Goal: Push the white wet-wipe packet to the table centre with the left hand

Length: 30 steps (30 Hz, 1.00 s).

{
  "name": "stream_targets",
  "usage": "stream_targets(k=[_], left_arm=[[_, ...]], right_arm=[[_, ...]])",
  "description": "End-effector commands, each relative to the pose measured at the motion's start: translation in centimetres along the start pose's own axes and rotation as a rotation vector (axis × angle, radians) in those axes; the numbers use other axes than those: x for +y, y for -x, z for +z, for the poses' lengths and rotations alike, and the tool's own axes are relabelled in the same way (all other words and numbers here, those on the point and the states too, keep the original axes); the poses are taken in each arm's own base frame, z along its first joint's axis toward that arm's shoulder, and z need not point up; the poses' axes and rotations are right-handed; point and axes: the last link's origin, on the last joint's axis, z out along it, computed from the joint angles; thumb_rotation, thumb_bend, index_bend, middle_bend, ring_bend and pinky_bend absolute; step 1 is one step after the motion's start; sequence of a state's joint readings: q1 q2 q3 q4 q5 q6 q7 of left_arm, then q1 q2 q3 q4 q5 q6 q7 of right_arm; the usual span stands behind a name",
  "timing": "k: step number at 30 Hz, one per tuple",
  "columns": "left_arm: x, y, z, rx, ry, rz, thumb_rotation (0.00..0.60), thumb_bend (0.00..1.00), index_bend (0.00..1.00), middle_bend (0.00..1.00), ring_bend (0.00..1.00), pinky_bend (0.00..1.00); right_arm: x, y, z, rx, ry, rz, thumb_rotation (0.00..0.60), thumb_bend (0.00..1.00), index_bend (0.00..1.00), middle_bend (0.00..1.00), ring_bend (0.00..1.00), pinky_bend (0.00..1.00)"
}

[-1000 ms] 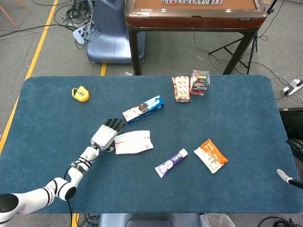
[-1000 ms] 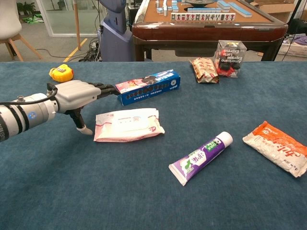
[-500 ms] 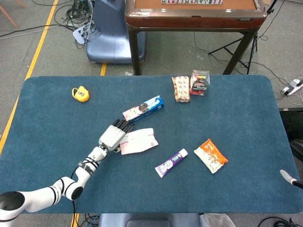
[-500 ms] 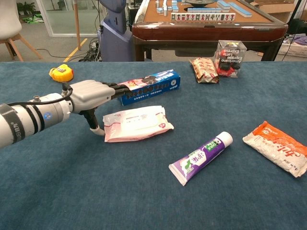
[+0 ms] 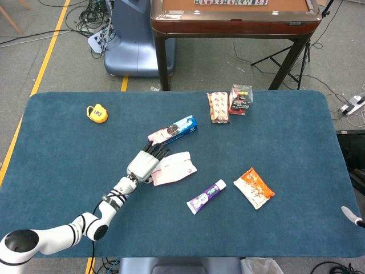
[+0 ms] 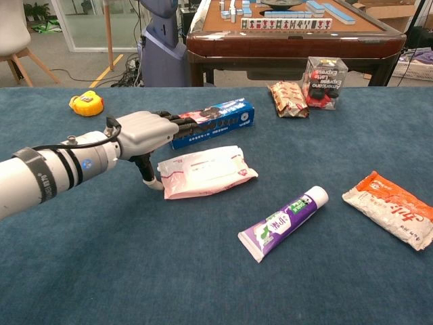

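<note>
The wipes (image 5: 174, 168) (image 6: 205, 172) and the left hand (image 5: 146, 164) (image 6: 145, 131) have both shifted toward 3 o'clock on the tabletop (image 5: 68, 171) (image 6: 101, 271) since a second ago, and the packet has turned so its far end is now pointing toward 2 o'clock. The wipes are lying flat a little to the 9 o'clock side of the tabletop's middle. The left hand is sitting at the packet's 9 o'clock end, fingers (image 5: 158, 151) stretched out flat and close together toward 1 o'clock, holding nothing; in the chest view the thumb (image 6: 153, 180) is hanging down and touching the packet's near corner.

Just at 12 o'clock of the wipes, a blue box (image 5: 173, 132) (image 6: 215, 122) is lying near the fingertips. At 5 o'clock of the wipes, a purple tube (image 5: 206, 196) (image 6: 282, 222) is lying slantwise, and further toward 3 o'clock an orange pouch (image 5: 254, 188) (image 6: 390, 217) is resting. Near the far edge, at 1 o'clock, a brown snack pack (image 5: 218, 107) (image 6: 289, 99) is lying just beside a clear box (image 5: 240, 100) (image 6: 323, 82). A yellow tape measure (image 5: 97, 113) (image 6: 86, 104) is sitting well apart at 10 o'clock. Of the right hand, only a grey tip (image 5: 350, 215) is showing at the head view's right edge, too little to tell how its fingers are lying.
</note>
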State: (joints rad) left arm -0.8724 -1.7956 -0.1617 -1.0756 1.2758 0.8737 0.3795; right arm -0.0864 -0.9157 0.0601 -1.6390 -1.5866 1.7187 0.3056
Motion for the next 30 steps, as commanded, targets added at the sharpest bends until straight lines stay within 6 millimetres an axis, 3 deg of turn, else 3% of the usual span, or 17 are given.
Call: stream_targets(k=[1, 30], left_arm=[[0.2, -0.2, 0.2, 0.005, 0.004, 0.002, 0.600, 0.07, 0.00, 0.00, 0.00, 0.00], [4.6, -1.3, 3.4, 0.020, 0.071, 0.018, 0.600, 0.07, 0.00, 0.00, 0.00, 0.00]], right_arm=[[0.1, -0.1, 0.0, 0.003, 0.001, 0.002, 0.600, 0.01, 0.23, 0.22, 0.08, 0.44], [0.7, -0.9, -0.3, 0.031, 0.015, 0.026, 0.600, 0.01, 0.23, 0.22, 0.08, 0.44]])
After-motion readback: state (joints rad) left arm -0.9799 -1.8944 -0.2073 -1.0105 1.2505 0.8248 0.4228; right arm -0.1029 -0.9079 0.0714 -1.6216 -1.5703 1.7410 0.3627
